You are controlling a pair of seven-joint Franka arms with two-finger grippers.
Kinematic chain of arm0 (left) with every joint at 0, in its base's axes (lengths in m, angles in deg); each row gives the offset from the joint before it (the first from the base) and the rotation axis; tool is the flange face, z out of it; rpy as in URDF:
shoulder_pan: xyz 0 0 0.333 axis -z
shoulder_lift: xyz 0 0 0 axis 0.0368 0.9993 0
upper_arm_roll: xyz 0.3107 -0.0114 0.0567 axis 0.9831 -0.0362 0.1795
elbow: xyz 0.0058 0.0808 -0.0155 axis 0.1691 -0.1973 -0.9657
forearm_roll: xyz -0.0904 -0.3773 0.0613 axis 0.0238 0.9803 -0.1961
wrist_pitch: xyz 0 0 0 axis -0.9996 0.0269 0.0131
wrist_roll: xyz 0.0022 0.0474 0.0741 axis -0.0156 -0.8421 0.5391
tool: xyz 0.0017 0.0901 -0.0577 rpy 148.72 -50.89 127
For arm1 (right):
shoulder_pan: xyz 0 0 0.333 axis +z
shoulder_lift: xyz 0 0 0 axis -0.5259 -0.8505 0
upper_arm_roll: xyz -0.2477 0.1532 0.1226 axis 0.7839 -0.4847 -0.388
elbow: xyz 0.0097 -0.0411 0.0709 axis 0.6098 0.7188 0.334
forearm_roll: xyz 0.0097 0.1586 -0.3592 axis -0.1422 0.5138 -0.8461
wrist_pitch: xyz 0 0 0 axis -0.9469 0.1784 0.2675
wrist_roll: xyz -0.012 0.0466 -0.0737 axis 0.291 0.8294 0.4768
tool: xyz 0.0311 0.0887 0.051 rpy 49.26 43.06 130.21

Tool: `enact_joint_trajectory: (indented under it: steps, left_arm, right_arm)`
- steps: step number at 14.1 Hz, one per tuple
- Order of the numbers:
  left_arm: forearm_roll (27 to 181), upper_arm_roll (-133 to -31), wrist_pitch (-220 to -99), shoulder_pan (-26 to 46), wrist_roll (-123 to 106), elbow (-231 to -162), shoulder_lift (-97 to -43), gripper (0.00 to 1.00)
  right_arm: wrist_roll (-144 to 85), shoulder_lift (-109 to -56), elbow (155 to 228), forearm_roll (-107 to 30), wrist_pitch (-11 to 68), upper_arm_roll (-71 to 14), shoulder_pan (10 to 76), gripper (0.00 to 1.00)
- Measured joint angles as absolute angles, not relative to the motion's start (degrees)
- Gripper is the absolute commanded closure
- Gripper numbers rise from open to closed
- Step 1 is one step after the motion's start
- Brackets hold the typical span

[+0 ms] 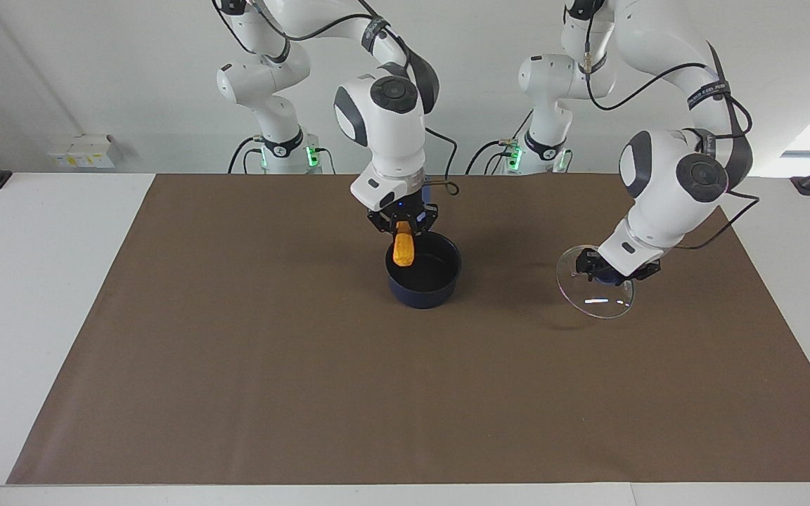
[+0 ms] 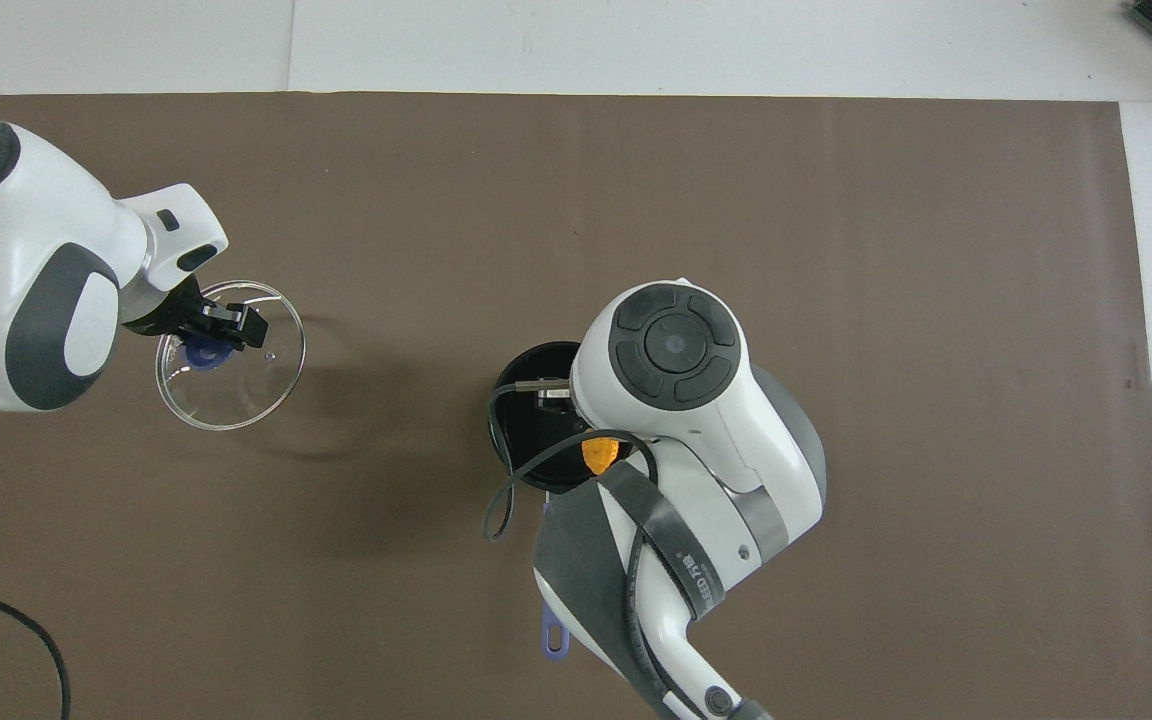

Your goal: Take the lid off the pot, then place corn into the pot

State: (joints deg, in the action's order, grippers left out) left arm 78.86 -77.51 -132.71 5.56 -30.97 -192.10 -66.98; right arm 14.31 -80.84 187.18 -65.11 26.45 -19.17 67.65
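Observation:
The dark blue pot (image 1: pixel 425 281) stands open in the middle of the brown mat, and its blue handle (image 2: pixel 554 640) points toward the robots. My right gripper (image 1: pixel 403 228) is shut on the upper end of the orange-yellow corn (image 1: pixel 403 249), which hangs upright over the pot's opening with its lower end about at rim height. In the overhead view the right arm hides part of the pot (image 2: pixel 526 400), and only a bit of the corn (image 2: pixel 598 455) shows. My left gripper (image 1: pixel 605 270) is shut on the blue knob of the glass lid (image 1: pixel 598 292) and holds it tilted above the mat, toward the left arm's end. It also shows in the overhead view (image 2: pixel 236 385).
The brown mat (image 1: pixel 236 351) covers most of the white table (image 1: pixel 25 281). A black cable (image 2: pixel 6 620) of the left arm hangs above the mat. Small white boxes (image 1: pixel 81 151) sit at the wall by the right arm's end.

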Motion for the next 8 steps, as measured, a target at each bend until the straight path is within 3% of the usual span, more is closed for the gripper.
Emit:
enact_joint_trajectory:
  steps: [4,5,6,8]
  left_arm:
    - [75.60,-77.48,-145.91,3.19,-35.01,-204.23,-69.08,1.00]
    - [74.80,-77.50,-148.77,3.00,-35.11,-206.45,-69.12,0.69]
    - [74.09,-77.49,-151.24,2.55,-35.63,-208.41,-69.14,0.01]
    - [73.96,-77.56,-152.31,1.86,-37.16,-209.51,-70.02,0.00]
  right_arm:
    - [14.40,-84.97,187.19,-64.05,31.64,-20.04,67.82,1.00]
    - [14.61,-86.12,187.20,-63.87,33.50,-20.41,68.00,1.00]
    - [14.87,-87.06,187.17,-63.78,35.23,-20.66,68.14,1.00]
    - [14.98,-87.81,187.13,-63.62,35.99,-20.80,68.15,1.00]
